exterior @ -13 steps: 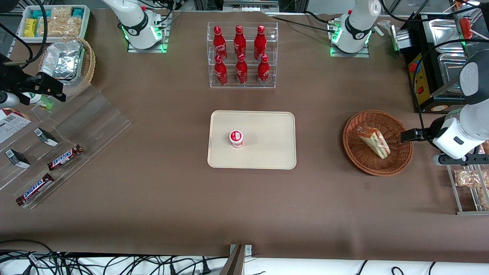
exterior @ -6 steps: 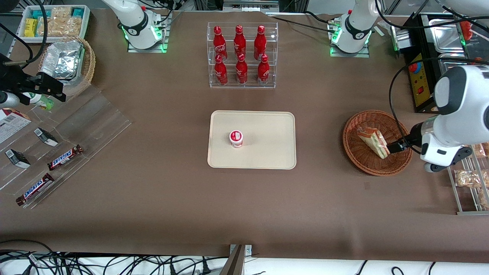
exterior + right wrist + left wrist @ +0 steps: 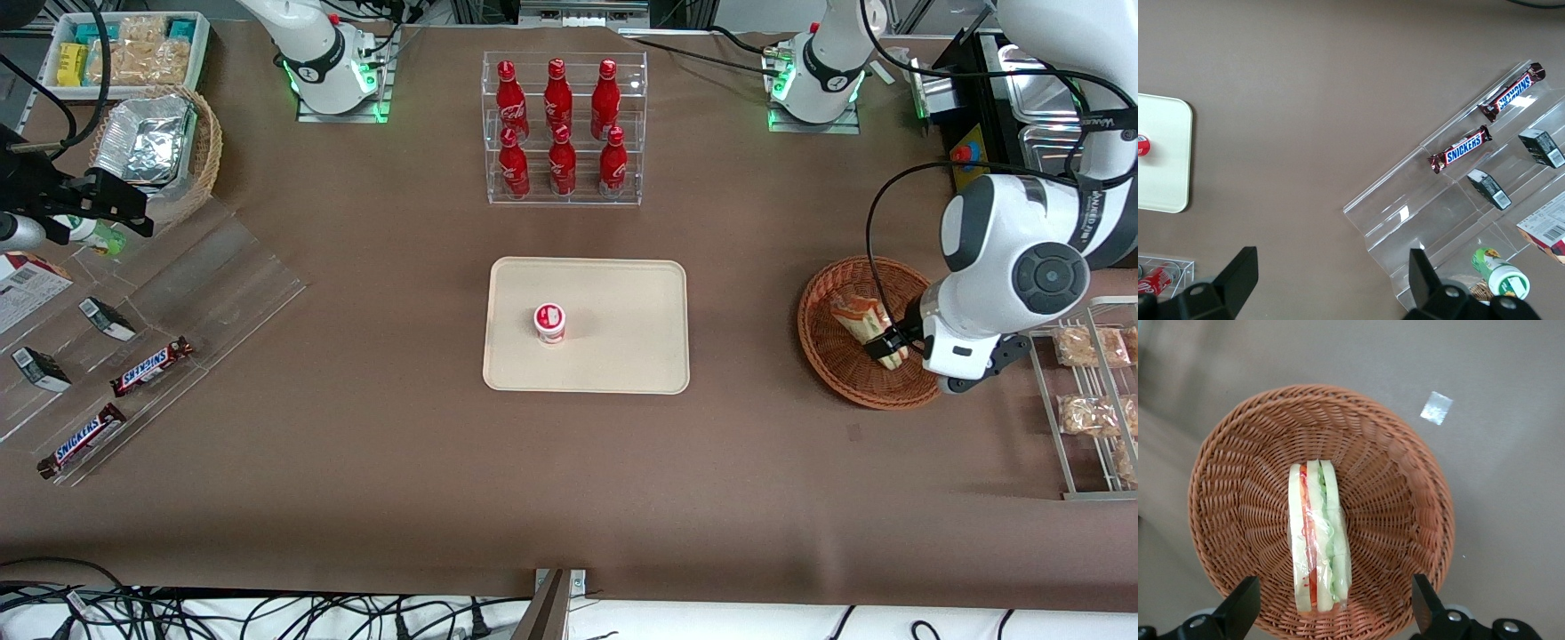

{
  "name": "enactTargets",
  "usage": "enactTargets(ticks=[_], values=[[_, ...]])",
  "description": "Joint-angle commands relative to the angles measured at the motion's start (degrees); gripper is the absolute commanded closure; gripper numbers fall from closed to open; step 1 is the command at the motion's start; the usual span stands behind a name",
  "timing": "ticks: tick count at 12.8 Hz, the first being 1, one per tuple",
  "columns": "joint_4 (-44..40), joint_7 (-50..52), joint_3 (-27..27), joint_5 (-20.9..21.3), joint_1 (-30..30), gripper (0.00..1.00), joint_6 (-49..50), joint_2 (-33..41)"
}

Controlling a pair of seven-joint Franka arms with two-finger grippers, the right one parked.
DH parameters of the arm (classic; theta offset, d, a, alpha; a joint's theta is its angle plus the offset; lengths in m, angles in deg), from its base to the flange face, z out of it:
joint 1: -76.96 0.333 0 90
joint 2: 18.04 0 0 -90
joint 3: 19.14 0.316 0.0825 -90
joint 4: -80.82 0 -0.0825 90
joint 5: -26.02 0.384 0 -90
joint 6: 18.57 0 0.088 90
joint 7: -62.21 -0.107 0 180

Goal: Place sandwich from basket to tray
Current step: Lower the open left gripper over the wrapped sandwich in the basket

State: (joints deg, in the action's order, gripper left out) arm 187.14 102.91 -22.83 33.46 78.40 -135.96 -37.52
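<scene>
The left wrist view shows the claw (image 3: 1331, 613) spread wide above the basket (image 3: 1405, 487), a finger either side of the sandwich (image 3: 1317, 533), not touching it; the front view hides this under the arm. The sandwich lies in the basket on edge, its long axis running toward the claw. The tray (image 3: 622, 293) sits well apart on the tabletop (image 3: 356, 462).

Brown table (image 3: 373, 462), tray (image 3: 622, 356), basket (image 3: 827, 356), bottle rack (image 3: 564, 191), gripper (image 3: 889, 342) over basket
</scene>
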Motion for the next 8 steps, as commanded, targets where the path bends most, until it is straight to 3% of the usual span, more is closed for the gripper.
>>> enactTargets(ticks=[1, 5, 8], values=[[6.5, 8.0, -0.3, 4.8, 0.1, 0.0, -4.7, 3.1], [9.3, 15.9, -0.4, 7.9, -0.1, 0.0, -8.2, 2.8], [12.8, 19.9, -0.8, 12.5, -0.1, 0.0, -11.4, 2.8]])
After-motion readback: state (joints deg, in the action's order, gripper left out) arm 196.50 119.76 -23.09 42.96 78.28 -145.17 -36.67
